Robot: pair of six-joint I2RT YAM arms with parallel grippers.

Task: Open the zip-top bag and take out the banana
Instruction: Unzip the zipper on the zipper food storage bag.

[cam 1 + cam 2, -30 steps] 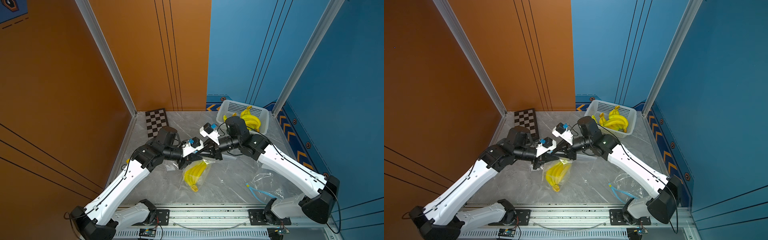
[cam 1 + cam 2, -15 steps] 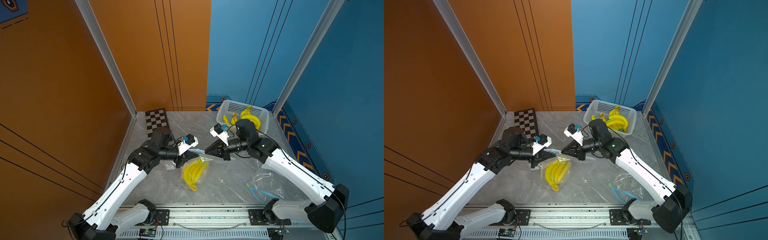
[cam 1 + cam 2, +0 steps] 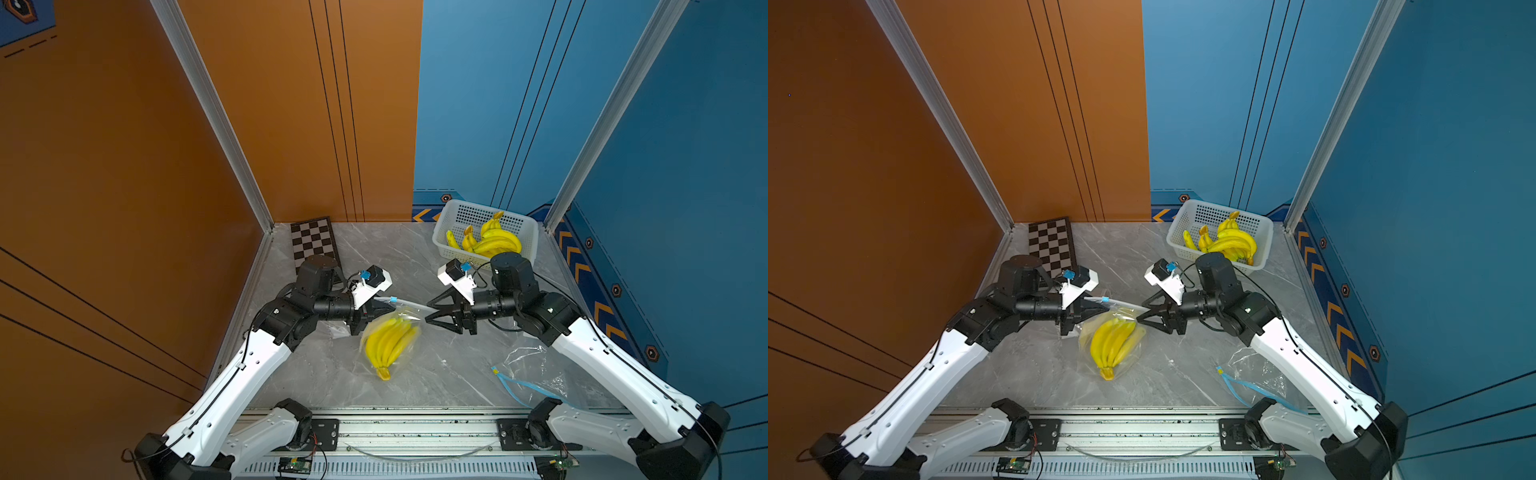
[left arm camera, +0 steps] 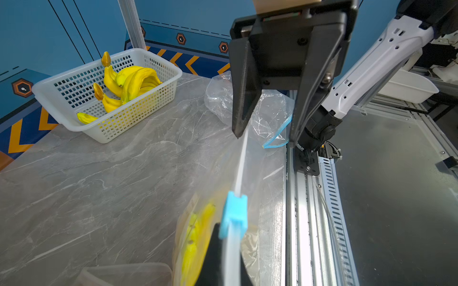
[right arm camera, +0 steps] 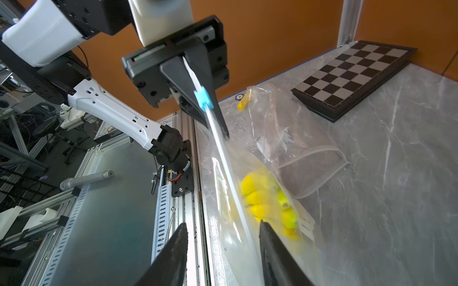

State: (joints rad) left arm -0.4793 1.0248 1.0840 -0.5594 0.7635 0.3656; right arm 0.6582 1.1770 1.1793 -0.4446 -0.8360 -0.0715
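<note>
A clear zip-top bag [image 3: 409, 328] holding a yellow banana bunch [image 3: 390, 343] [image 3: 1115, 340] lies mid-table, its top edge lifted. My left gripper [image 3: 384, 309] [image 3: 1100, 308] is shut on the bag's white zip strip, just behind the blue slider [image 4: 234, 215] [image 5: 203, 99]. My right gripper [image 3: 428, 314] [image 3: 1140, 313] faces it from the right. Its jaws are open and hold nothing. In the right wrist view the strip runs loosely between the open fingers [image 5: 183, 237]. The bananas are inside the bag.
A white basket [image 3: 440, 245] with more bananas stands at the back right. A chessboard [image 3: 313, 243] lies flat in the back left corner. An empty clear bag [image 3: 536, 374] with a blue zip lies front right, by the right arm's base. Metal rails run along the front edge.
The two grippers were together at the bag's top and have drawn apart. My right gripper moved right and opened, letting go of the zip. My left gripper keeps its hold.
</note>
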